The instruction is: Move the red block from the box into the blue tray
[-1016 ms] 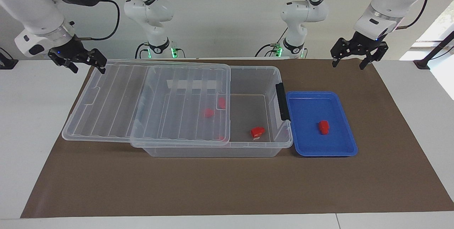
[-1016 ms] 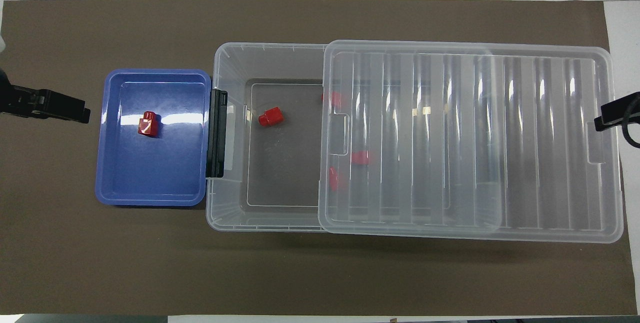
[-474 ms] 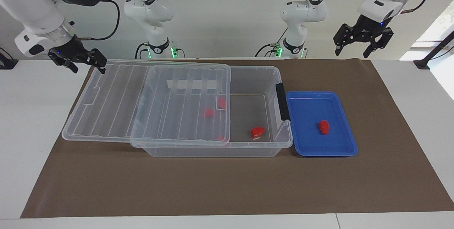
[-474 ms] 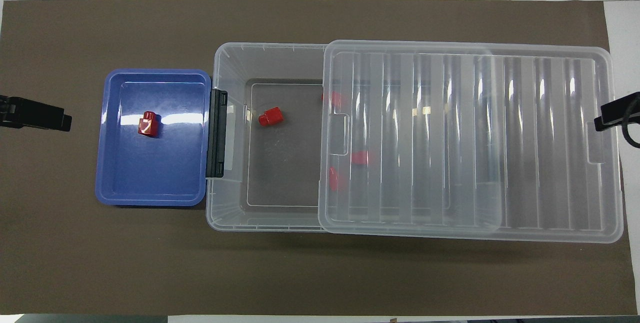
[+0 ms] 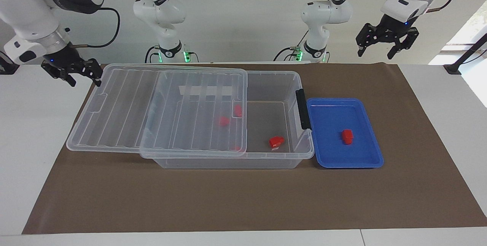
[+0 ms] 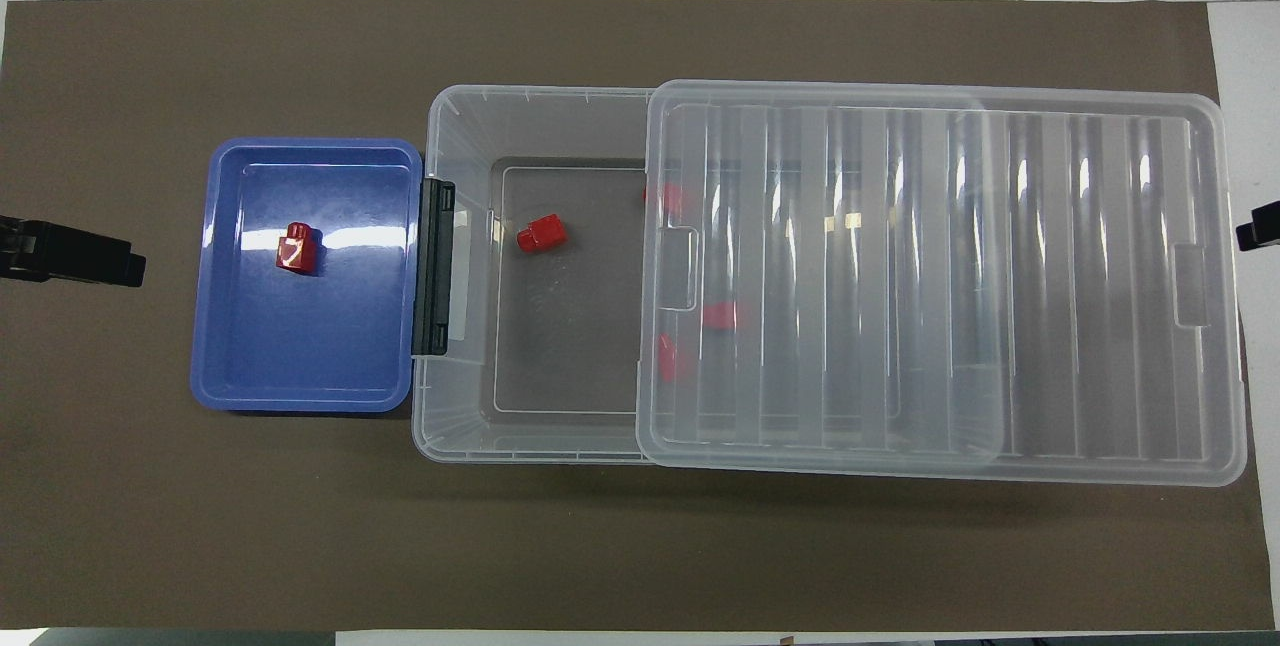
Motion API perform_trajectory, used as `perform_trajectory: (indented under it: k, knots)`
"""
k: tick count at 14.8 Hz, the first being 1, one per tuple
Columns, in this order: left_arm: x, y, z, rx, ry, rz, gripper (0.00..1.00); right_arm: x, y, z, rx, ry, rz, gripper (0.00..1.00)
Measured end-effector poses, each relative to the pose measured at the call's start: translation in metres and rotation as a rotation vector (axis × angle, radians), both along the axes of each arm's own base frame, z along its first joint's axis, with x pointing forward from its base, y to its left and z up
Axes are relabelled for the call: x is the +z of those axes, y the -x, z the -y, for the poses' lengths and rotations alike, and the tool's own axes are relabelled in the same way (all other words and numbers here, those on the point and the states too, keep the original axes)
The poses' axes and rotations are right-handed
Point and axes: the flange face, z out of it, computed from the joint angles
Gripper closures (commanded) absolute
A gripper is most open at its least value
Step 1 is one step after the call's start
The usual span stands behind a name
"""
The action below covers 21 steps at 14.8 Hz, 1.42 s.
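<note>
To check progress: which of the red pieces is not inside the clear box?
The red block lying alone in the blue tray. The other red pieces are all in the box, one uncovered, the rest under the slid-back lid.

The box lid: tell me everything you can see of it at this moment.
The lid is a clear plastic rectangle with raised ribs across it, rounded corners and a notch at each short end. It lies flat but slid partway off the box, toward the right arm's end of the table, so the end beside the black clip is uncovered. It rests on the box's rim and overhangs it. Red pieces show through it. Neither gripper touches it.
</note>
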Motion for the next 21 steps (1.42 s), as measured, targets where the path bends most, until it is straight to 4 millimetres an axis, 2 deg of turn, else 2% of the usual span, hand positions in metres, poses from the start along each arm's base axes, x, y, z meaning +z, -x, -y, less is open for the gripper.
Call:
perform_trajectory:
  k: [2,4,6,8,11,13,21]
  knots:
    - [0.000,0.001,-0.002,0.003,0.000,-0.001,0.00,-0.008,0.013,0.034,0.031,0.014,0.011,1.00]
    - [0.000,0.003,-0.002,0.004,-0.001,-0.009,0.00,-0.013,0.023,0.057,0.044,0.028,0.013,1.00]
    - [0.000,0.005,-0.003,0.005,-0.001,-0.016,0.00,-0.029,0.029,0.072,0.052,0.025,0.004,1.00]
    - [0.000,0.005,-0.004,0.006,0.001,-0.017,0.00,-0.051,0.031,0.079,0.050,0.027,0.009,1.00]
    - [0.000,0.005,-0.004,0.007,0.002,-0.018,0.00,-0.083,0.034,0.081,0.033,0.022,-0.001,1.00]
    - [0.000,0.005,-0.004,0.007,0.002,-0.018,0.00,-0.097,0.034,0.075,0.005,0.018,-0.011,1.00]
    - [0.011,0.013,-0.004,0.007,0.004,0.003,0.00,-0.112,0.022,0.031,-0.018,0.014,-0.027,1.00]
